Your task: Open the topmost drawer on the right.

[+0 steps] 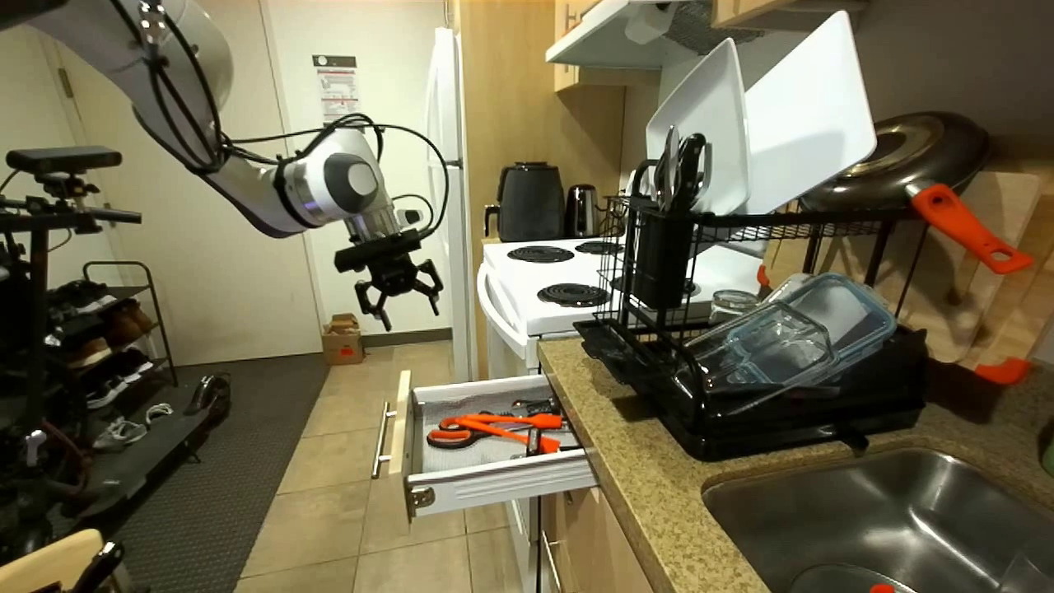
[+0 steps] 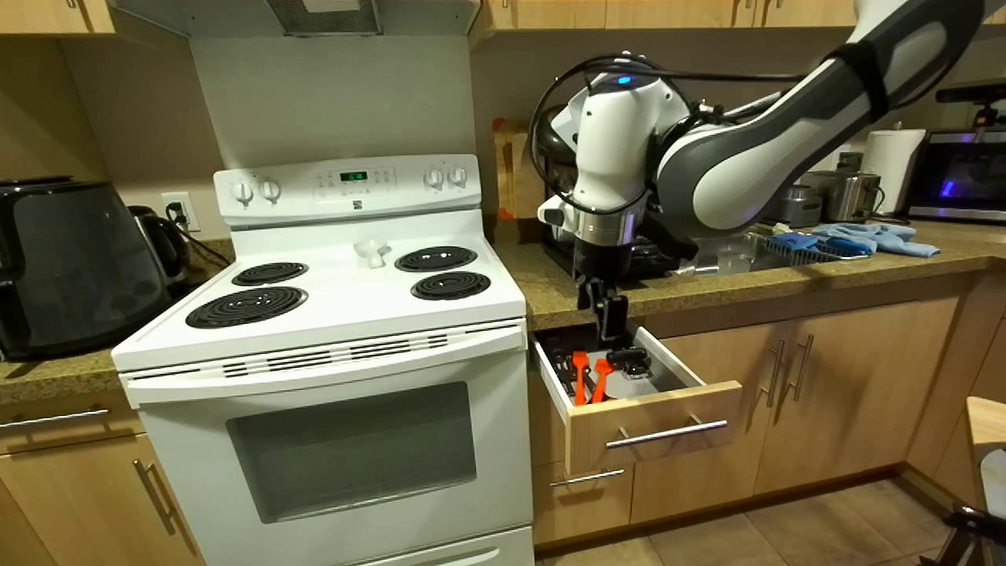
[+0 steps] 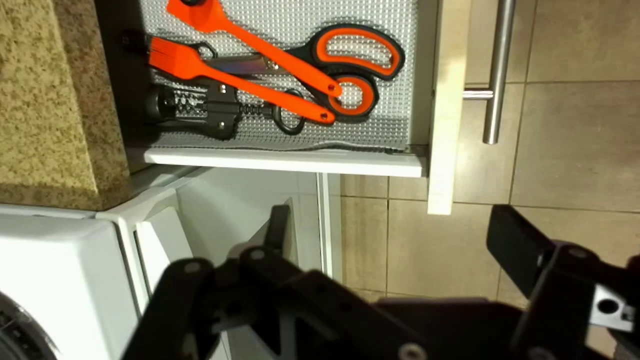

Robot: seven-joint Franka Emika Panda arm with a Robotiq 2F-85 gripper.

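Observation:
The top drawer to the right of the stove stands pulled open, with its wooden front (image 2: 589,436) away from the cabinet; its side wall (image 1: 502,486) and front edge (image 3: 449,125) also show. Its metal bar handle (image 2: 666,435) shows in both exterior views and in the wrist view (image 3: 500,75). Inside lie scissors (image 3: 360,47), two orange utensils (image 3: 260,90) and a black corkscrew (image 3: 220,110). My gripper (image 1: 411,319) is open and empty above the drawer, apart from the handle. Its spread fingers show in the wrist view (image 3: 390,215).
The white stove (image 2: 330,346) stands beside the drawer. The granite counter (image 1: 609,461) overhangs the drawer's back. A black dish rack (image 1: 700,412) with plates and the sink (image 1: 889,511) are on the counter side. A closed lower drawer (image 2: 585,503) is beneath.

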